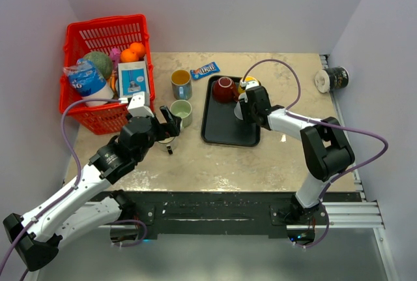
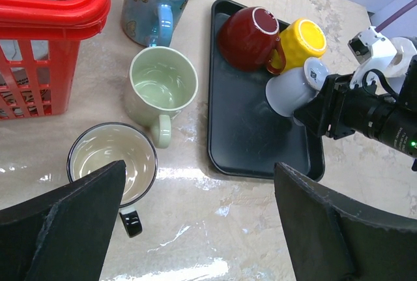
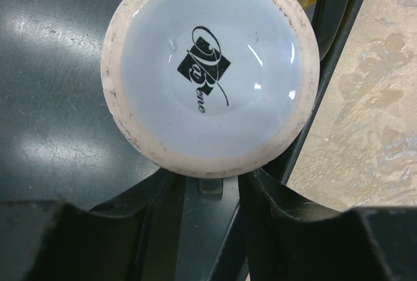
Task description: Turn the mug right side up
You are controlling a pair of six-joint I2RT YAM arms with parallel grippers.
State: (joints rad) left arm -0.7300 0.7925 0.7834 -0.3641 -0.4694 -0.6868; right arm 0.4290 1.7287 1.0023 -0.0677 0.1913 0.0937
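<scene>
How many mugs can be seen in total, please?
7. On the table: blue mug, green mug, black-rimmed mug, black-and-white mug at the right edge. On the tray: red mug, yellow mug, pale mug at the right tool. The basket may hide more.

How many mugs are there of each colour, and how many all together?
Blue mug: 1
Green mug: 1
Red mug: 1
Yellow mug: 1
White: 2, the tray mug and the black-rimmed mug
Black-and-white mug: 1
Total: 7
</scene>
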